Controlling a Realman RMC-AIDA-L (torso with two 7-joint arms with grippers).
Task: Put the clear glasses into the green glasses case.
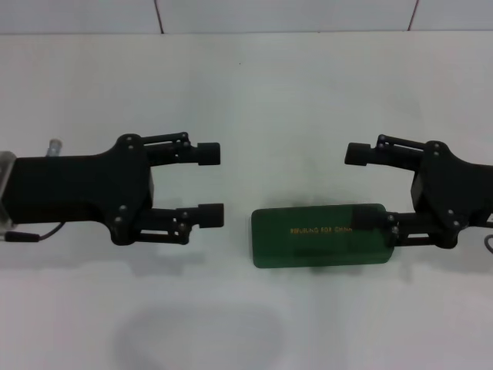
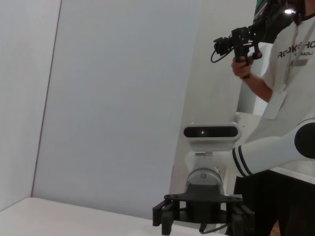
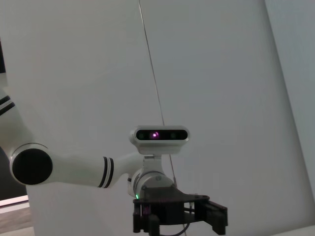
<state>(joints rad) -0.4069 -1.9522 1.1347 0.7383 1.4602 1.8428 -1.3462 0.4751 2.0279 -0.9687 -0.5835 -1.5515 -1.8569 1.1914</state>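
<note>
One green glasses case (image 1: 320, 235) is lying closed — two grippers, left gripper (image 1: 209, 185) and right gripper (image 1: 359, 186), are flanking it.

From my seat I couldn't see inside the green glasses case (image 1: 320, 236) at all, its lid was down. The right gripper (image 1: 362, 186) had its lower finger (image 1: 368, 216) sitting over the case's right end, so that corner was covered. The gold lettering (image 1: 321, 230) on the lid was too fuzzy for me to read properly. Both arms ran off the side edges of the head view.
</note>
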